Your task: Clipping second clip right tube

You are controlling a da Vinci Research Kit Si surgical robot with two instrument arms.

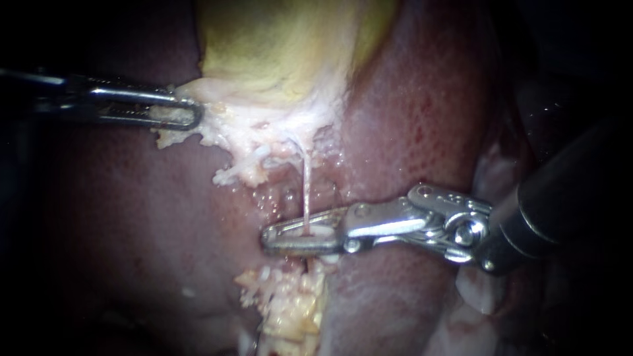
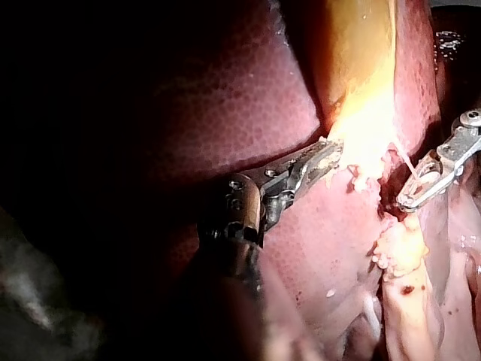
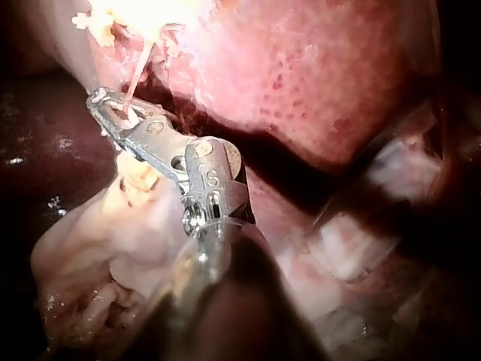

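Note:
A thin pink tube [image 1: 306,184] runs down from the frayed pale tissue under the yellow gallbladder [image 1: 283,46]. My right instrument [image 1: 290,236] comes in from the right, and its jaws lie close together across the tube, tips meeting, shut on it. A small white piece [image 1: 318,232] shows between the jaws beside the tube. The right wrist view shows the same: the tube [image 3: 139,71] enters the narrow loop of the jaws [image 3: 113,113]. My left instrument [image 1: 188,113] is shut on pale tissue at the gallbladder's lower edge and holds it to the left; it also shows in its wrist view [image 2: 323,158].
Dark red liver [image 1: 422,112] surrounds the site on both sides. A lump of yellowish fatty tissue [image 1: 290,303] lies just below the right instrument's jaws. The right instrument's wrist joint [image 1: 455,227] and dark shaft fill the right side.

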